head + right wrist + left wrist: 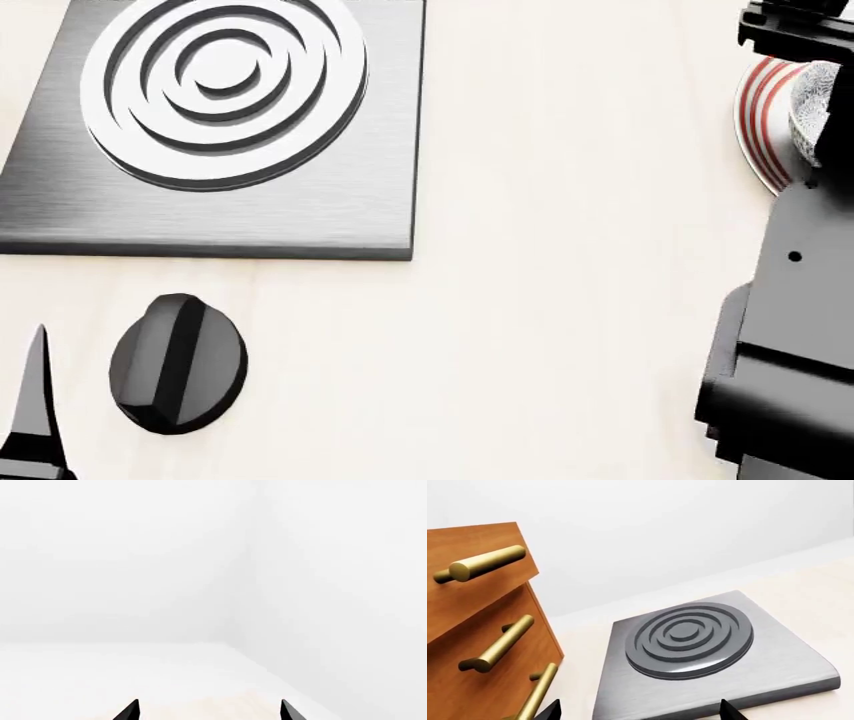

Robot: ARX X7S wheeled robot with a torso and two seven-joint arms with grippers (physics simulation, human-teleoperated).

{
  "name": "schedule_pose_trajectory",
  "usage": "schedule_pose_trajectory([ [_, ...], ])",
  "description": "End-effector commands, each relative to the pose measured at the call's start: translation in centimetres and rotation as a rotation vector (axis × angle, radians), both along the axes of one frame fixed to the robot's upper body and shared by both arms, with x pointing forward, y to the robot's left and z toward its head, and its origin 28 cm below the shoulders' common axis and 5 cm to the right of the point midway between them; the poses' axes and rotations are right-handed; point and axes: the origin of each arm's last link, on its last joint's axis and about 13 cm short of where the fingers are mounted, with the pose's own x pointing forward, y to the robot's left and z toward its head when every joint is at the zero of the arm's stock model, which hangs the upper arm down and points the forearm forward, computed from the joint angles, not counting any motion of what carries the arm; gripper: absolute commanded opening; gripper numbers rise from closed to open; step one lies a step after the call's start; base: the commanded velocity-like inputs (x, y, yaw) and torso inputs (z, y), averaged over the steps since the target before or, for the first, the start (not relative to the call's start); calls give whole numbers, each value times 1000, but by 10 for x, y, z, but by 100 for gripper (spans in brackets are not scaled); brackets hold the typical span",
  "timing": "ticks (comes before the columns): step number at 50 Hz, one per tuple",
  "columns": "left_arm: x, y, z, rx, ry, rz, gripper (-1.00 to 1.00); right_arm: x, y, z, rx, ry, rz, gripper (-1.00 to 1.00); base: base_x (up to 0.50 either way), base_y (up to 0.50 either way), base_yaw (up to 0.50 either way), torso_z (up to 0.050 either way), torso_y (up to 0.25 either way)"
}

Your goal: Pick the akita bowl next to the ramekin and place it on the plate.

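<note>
Well, both hands spread, empty — akita bowl (817, 105) on plate (758, 120).

No readable text, label, brand or number shows anywhere.

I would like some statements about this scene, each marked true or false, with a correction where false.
1. The akita bowl sits on the plate. True.
2. The right gripper holds the bowl. False: its fingertips are apart, nothing between them.
3. The burner has concentric rings. True.
4. The knob lies on the burner. False: it lies on the counter, nearer the robot than the stove plate.
5. The drawer handles are black. False: brass-coloured.
</note>
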Motion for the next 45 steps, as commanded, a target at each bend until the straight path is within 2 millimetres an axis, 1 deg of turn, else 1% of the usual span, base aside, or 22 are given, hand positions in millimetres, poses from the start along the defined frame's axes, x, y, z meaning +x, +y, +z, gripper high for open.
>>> schedule_pose_trajectory([
  [1,-1,0,0,-7,7,3,100,-20,13,-20,-138,-44,29,100,0,0,0,0,0],
  [4,-1,0,-1,-7,8,3,100,-24,17,-24,-202,-65,28,100,0,0,0,0,0],
  [14,-2,3,-2,-11,6,10,100,-28,26,-39,-227,-98,51,100,0,0,0,0,0],
  [17,-3,3,-1,-3,1,13,100,-33,30,-38,-260,-119,61,100,0,0,0,0,0],
  [19,-3,4,-2,2,5,16,100,-37,34,-36,-327,-149,65,100,0,0,0,0,0],
  [24,-2,2,-1,1,6,15,100,-46,40,-35,-330,-176,89,100,0,0,0,0,0],
  [29,-1,2,-1,-1,12,9,100,-59,41,-36,-321,-201,88,100,0,0,0,0,0],
  [34,-1,2,0,-3,7,10,100,-68,43,-39,-324,-213,91,100,0,0,0,0,0],
  [40,1,2,2,-6,2,20,100,-84,48,-42,-400,-234,94,100,0,0,0,0,0],
  [45,1,1,2,-9,3,19,100,-92,52,-47,-382,-239,115,100,0,0,0,0,0],
])
